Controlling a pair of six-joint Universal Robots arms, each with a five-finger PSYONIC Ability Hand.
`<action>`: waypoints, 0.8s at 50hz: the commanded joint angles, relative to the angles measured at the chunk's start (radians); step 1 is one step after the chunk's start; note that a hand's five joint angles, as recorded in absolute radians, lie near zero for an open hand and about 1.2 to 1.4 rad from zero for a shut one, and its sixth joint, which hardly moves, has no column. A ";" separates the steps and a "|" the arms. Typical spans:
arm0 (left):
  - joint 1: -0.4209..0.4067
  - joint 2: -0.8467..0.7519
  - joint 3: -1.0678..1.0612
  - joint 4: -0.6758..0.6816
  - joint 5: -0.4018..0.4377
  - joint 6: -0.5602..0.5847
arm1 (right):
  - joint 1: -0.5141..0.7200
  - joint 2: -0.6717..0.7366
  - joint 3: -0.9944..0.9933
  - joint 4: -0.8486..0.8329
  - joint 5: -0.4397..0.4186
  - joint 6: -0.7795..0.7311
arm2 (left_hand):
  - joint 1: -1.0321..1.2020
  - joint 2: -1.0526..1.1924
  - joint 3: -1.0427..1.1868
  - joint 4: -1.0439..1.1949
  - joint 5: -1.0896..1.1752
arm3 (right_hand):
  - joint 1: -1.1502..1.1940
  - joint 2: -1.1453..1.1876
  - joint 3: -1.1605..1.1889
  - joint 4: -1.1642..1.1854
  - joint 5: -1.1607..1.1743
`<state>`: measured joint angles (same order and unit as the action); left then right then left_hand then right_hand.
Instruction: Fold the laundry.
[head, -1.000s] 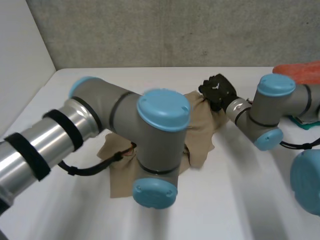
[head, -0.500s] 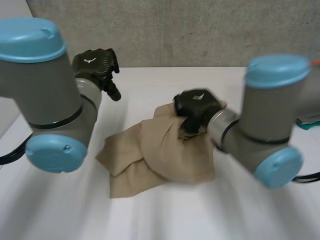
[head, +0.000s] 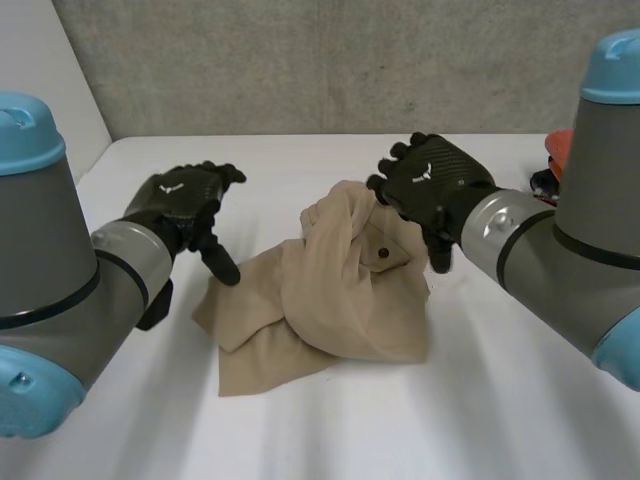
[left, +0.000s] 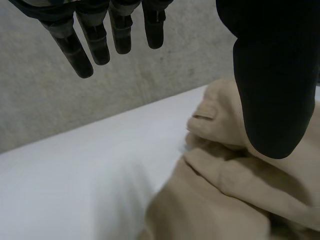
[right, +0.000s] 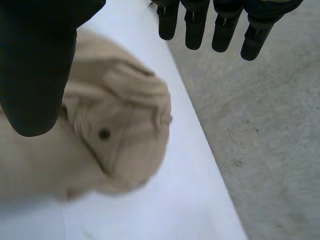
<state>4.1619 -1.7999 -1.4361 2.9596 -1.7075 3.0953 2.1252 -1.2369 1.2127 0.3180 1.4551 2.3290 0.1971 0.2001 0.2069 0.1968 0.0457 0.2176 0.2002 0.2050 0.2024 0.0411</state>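
Counter (head: 500, 400): white, with a grey concrete wall (head: 350, 60) across the upper frame of the head view.
Left fingers (left: 82, 47): straight and held wide of the thumb (left: 272, 75), with nothing between them; tan cloth (left: 225, 200) lying beyond the thumb tip, not pinched.
Right fingers (right: 195, 25): straight too and empty, with the thumb (right: 35, 65) set well apart; buttoned flap of the cloth lying past the palm.
Left hand (head: 180, 205): centre left of the head view, poised at the cloth's left edge.
Right hand (head: 430, 190): upper right of centre, just beside the cloth's raised peak; contact there unclear.
Cloth (head: 330, 310): crumpled garment at frame centre, heaped and twisted, with a dark button (head: 382, 253) on an upturned flap; no fold made yet.
Step in hand: judged to be spreading flat before any fold.
Doing it well: seek two true corners or a hem, not the heap's middle; pinch a single layer per hand; draw apart low over the counter until flat; keep the buttoned flap from tucking under.
Risk: a grab of bunched layers would probably lock the twist in.
Frame edge: red item (head: 560, 150) at far right, well apart from the cloth.
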 joint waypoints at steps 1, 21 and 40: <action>-0.009 -0.067 0.002 -0.010 0.016 -0.069 | -0.027 0.063 0.005 -0.137 -0.056 -0.165 | -0.023 -0.026 -0.032 -0.022 -0.046 | -0.043 -0.026 -0.030 -0.028 -0.041; -0.055 -0.355 0.072 0.113 -0.101 -0.041 | -0.013 0.528 -0.364 -0.304 -0.237 -0.142 | -0.023 -0.026 -0.032 -0.022 -0.046 | -0.043 -0.026 -0.030 -0.028 -0.041; -0.017 -0.515 0.600 0.214 -0.159 0.330 | -0.036 0.498 -0.552 -0.520 -0.064 0.171 | 1.199 1.196 1.189 1.199 1.176 | 1.179 1.196 1.191 1.194 1.181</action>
<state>4.1286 -2.3442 -1.0358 3.1699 -1.8719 3.3853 2.1008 -0.6467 0.6569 -0.1252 1.2865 2.3848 1.1590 1.1874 1.1798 1.1949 0.9713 1.1053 1.1717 1.1736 1.1894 0.9504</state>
